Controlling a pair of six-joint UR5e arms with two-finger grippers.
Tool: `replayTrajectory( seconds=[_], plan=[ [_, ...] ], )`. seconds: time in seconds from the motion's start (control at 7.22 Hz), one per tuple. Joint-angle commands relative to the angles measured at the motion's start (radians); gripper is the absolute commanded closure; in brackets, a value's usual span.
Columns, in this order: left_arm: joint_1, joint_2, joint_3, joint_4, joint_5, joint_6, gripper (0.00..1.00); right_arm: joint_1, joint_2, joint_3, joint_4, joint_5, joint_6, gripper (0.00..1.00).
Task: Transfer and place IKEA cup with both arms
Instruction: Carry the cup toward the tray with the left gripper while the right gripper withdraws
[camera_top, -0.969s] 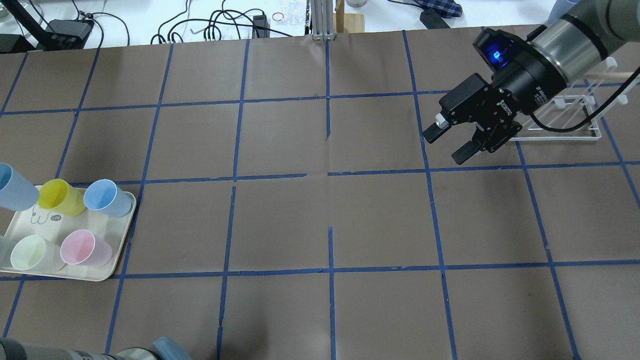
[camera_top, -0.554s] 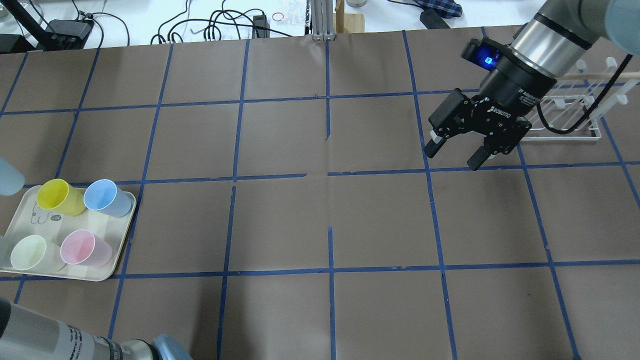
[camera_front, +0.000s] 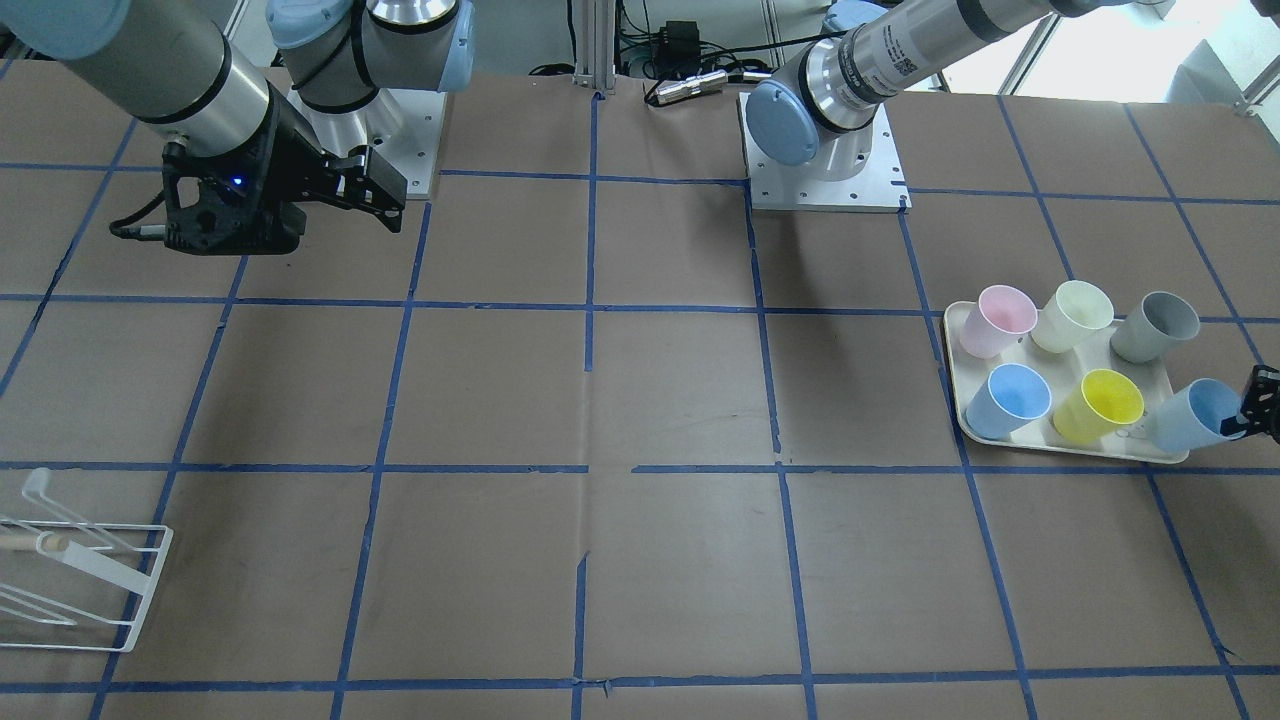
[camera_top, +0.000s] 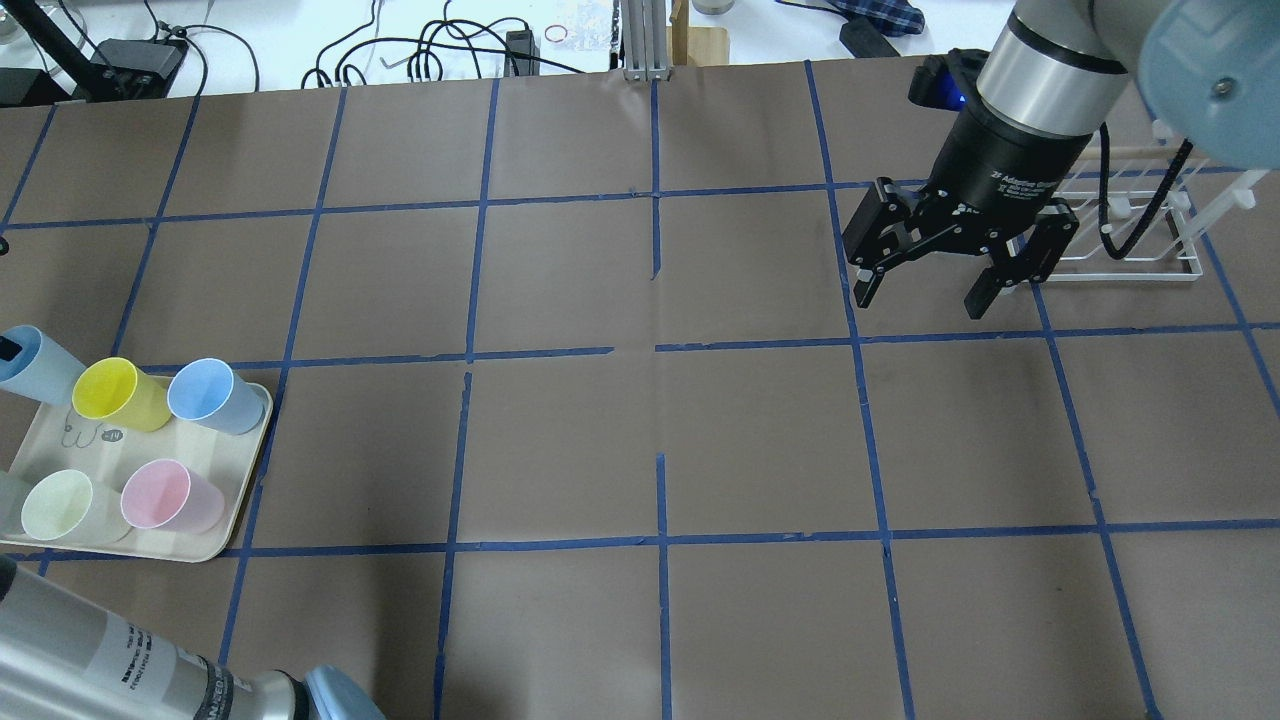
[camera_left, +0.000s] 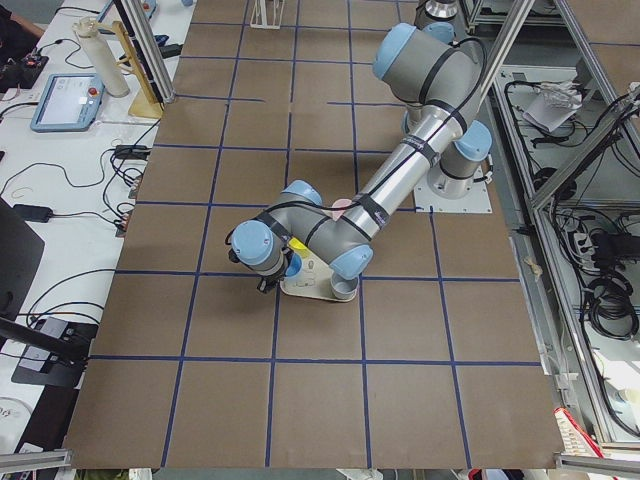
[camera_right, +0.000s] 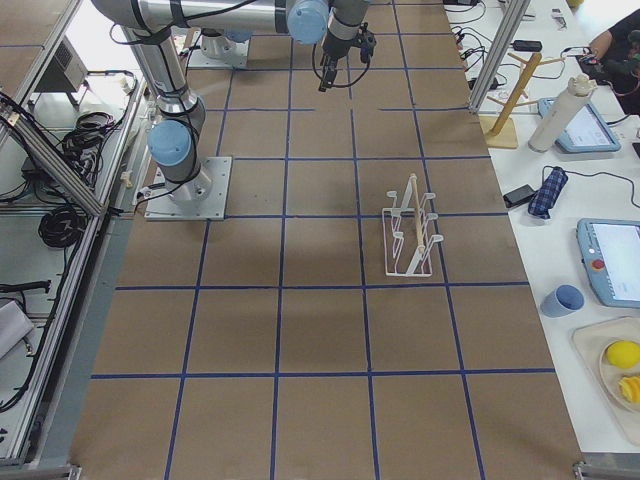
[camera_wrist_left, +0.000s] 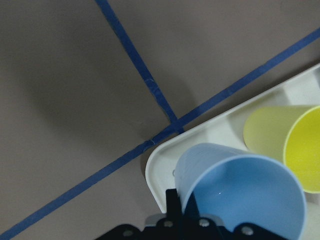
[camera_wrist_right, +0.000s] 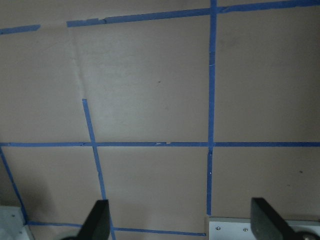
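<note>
The table (camera_top: 560, 450) stretches between my two arms, and nearly all of it separates them. My right arm (camera_top: 1050, 70) hangs over the far end beside the drying rack (camera_right: 408, 240), while my left arm (camera_front: 880, 50) reaches out to the tray (camera_top: 100, 452) at the other end. On that tray stand the yellow cup (camera_top: 120, 392), the deeper blue cup (camera_top: 212, 395), the pink cup (camera_top: 168, 495), the pale green cup (camera_top: 60, 505) and the grey cup (camera_front: 1155, 325). The IKEA cup (camera_top: 35, 362) is at the tray's outer corner, just beside the yellow one and tilted. My left gripper (camera_front: 1262, 400) pinches its wall, with one finger inside the rim and the other outside. I cannot tell whether its base has cleared the tray. My right gripper (camera_top: 921, 297) is spread wide, empty and pointing down at bare paper. My worry is the grip itself: a pinch on one thin wall lets the tumbler pivot, so a quick swing toward the middle could twist it loose. A low exit could clip the yellow cup or catch the tray's lip and drag everything. At the hand-over, my right fingers must close around the body clear of my left finger, or they will collide or squash the plastic.
</note>
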Motion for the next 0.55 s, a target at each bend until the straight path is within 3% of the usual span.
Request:
replayTrajectory(
  seconds=[0.0,0.42],
  plan=[
    [0.006,-0.011,-0.007,0.005,0.007,0.010,1.00,0.005,-0.030,0.000,-0.034,-0.082,0.089,0.00],
    [0.006,-0.023,-0.008,0.008,0.010,0.004,1.00,0.016,-0.046,0.002,-0.170,-0.128,0.129,0.00]
  ],
)
